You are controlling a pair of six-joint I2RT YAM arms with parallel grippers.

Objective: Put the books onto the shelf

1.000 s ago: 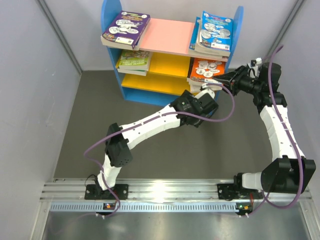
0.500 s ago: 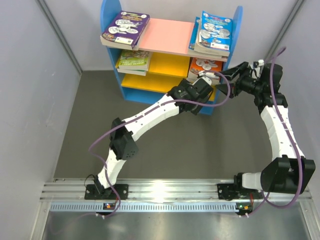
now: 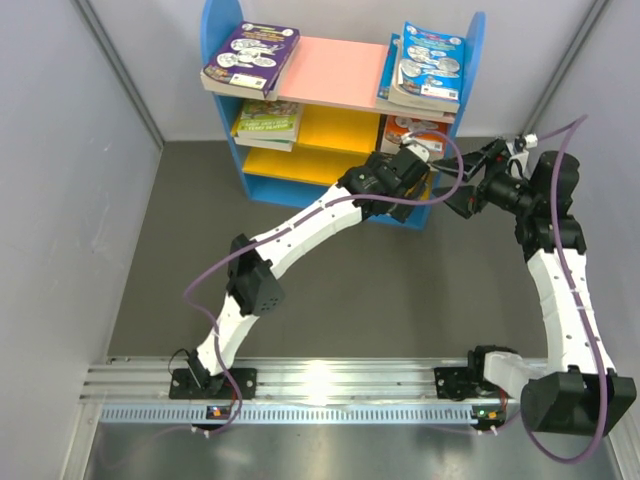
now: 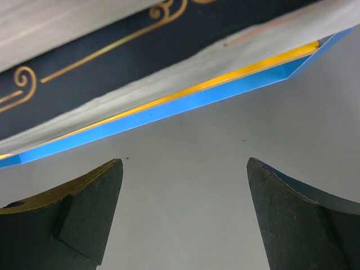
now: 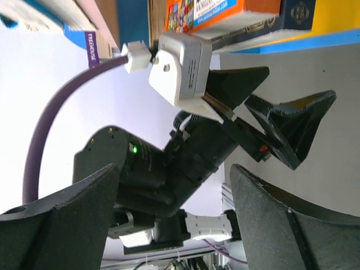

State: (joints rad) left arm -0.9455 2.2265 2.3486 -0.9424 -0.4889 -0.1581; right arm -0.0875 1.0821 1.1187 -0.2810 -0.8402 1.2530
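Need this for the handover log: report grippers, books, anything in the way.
Left gripper open, empty, at the shelf's right end. Right gripper open, empty. Books on shelf, none seen loose. Left gripper directly ahead of the right one.

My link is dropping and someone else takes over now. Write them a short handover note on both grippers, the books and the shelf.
Left gripper: open, empty, close in front of the shelf's lower right part.
Right gripper: open, empty, beside the left one, off the shelf's right end.
Books: purple book and light blue stack on the pink top board; green-yellow book below it at left; orange book lying on the dark book at lower right.
Done: every book in view is on the shelf.
Left: probably only to back both arms away.
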